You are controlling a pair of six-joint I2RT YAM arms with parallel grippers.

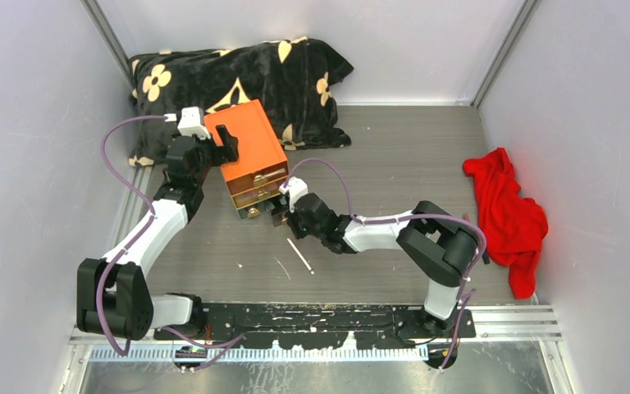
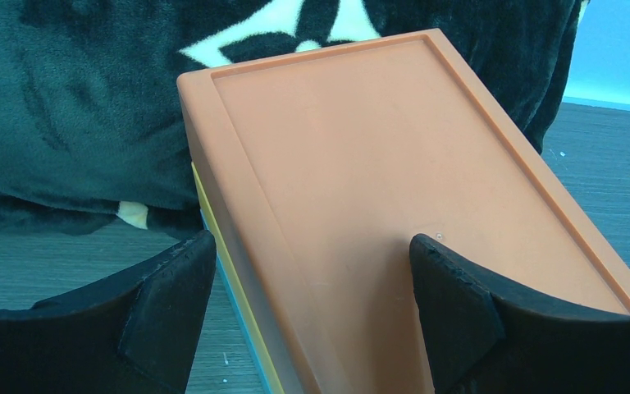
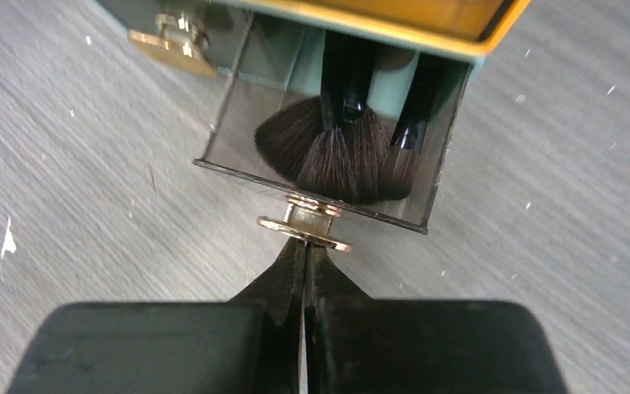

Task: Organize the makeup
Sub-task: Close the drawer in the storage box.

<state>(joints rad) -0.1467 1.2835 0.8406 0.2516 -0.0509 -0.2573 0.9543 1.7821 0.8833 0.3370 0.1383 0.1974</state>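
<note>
The orange box [image 1: 246, 144] stands at the back left, its lowest clear drawer [image 3: 238, 168] pulled out. Makeup brushes [image 3: 328, 152] with dark fluffy heads and black handles lie inside that drawer. My right gripper [image 3: 303, 250] is shut, and its tips touch the drawer's gold knob [image 3: 305, 226] from the front. My left gripper [image 2: 312, 279] is open and straddles the box's [image 2: 361, 189] left top edge, one finger beside the box, the other over its lid. A thin pale stick [image 1: 299, 255] lies on the table in front of the box.
A black blanket with cream flowers [image 1: 238, 78] is bunched behind the box. A red cloth [image 1: 504, 209] lies at the right by the wall. Another gold knob [image 3: 171, 45] shows on the neighbouring drawer. White walls close in on three sides.
</note>
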